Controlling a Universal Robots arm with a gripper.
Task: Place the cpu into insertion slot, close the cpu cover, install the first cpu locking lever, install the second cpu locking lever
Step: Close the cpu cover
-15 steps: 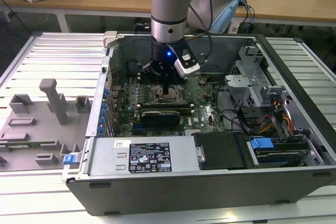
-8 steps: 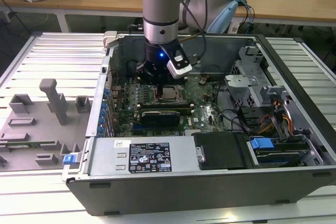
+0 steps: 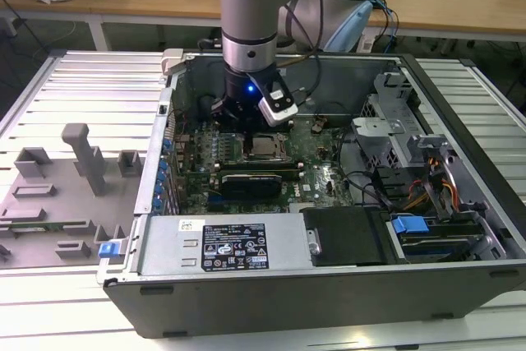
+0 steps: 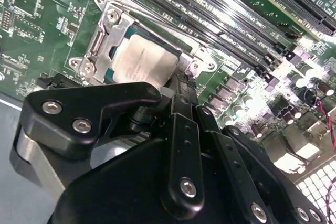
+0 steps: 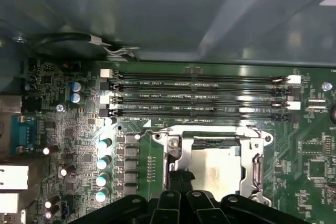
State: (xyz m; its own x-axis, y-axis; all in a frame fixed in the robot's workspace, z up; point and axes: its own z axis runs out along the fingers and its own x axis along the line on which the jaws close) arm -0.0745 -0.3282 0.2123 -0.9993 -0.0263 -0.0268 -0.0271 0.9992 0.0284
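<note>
One gripper (image 4: pixel 169 90) hangs just over a corner of the socket, its jaws apparently pressed together with nothing seen between them. One cpu (image 4: pixel 143 61) lies flat in the single insertion slot (image 4: pixel 157 36), and the one cpu cover (image 4: pixel 102 38) seems to lie down around its pale face. I judge the chip light, stiff and thin but fragile underneath, best gripped by its bare edges, while the thin metal cover likely bends if pushed unevenly. Four long black memory slots (image 5: pixel 199 98) run beyond the socket.
</note>
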